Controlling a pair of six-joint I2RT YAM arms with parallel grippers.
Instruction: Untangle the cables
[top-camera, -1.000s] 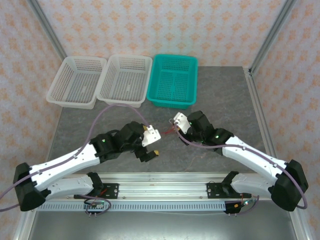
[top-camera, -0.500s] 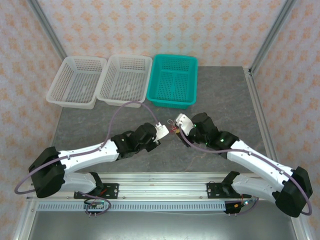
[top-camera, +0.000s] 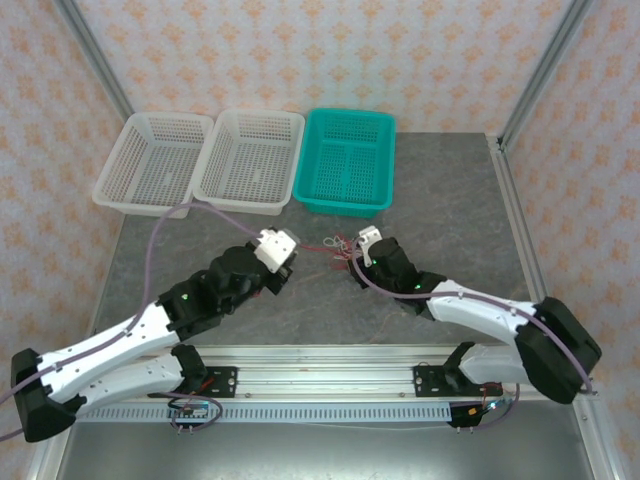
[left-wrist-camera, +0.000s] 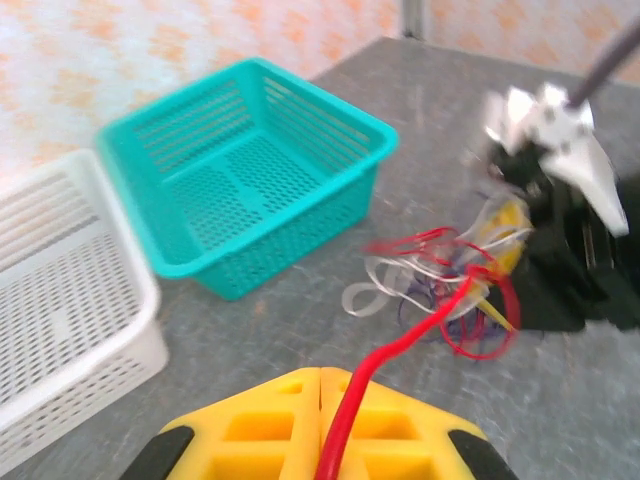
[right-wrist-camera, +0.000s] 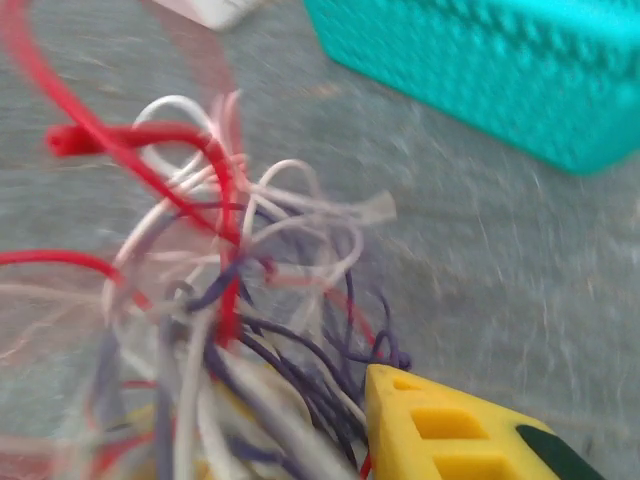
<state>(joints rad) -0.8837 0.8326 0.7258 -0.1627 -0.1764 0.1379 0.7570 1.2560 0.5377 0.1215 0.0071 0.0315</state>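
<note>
So far: barely begun, by my reading. The cables (left-wrist-camera: 440, 290) lie as one knotted clump of red, white and dark purple loops.
Cables' place: on the bench (top-camera: 450, 190), between the two tools, near the front of the teal basket (left-wrist-camera: 280, 245).
Left tool (left-wrist-camera: 320, 385): fingers together, clamped on one red cable (left-wrist-camera: 400, 340) that runs taut from it into the clump.
Right tool (top-camera: 360, 248): at the clump's other side, with strands crowding one yellow finger (right-wrist-camera: 440, 430). It is partly apart; I cannot tell whether it is gripping.
Done: one red strand is singled out and partly drawn clear.
Left: every colour is yet to be freed. The teal basket and the white baskets (top-camera: 258, 160) hold no cable that I can see.
</note>
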